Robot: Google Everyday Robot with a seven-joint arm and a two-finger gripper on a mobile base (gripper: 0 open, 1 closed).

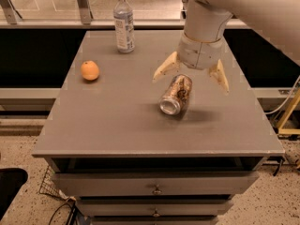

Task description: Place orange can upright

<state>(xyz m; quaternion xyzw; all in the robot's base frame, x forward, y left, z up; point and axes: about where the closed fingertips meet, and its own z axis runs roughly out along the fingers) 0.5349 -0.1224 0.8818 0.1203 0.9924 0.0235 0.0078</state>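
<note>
The orange can lies on its side near the middle of the grey table top, its silver end facing the front. My gripper hangs just above and behind the can, wide open, with one tan finger to the can's left and the other finger to its right. The fingers do not touch the can.
A round orange fruit sits at the table's left. A clear plastic bottle with a white cap stands upright at the back. Drawers run below the front edge. A window ledge runs behind the table.
</note>
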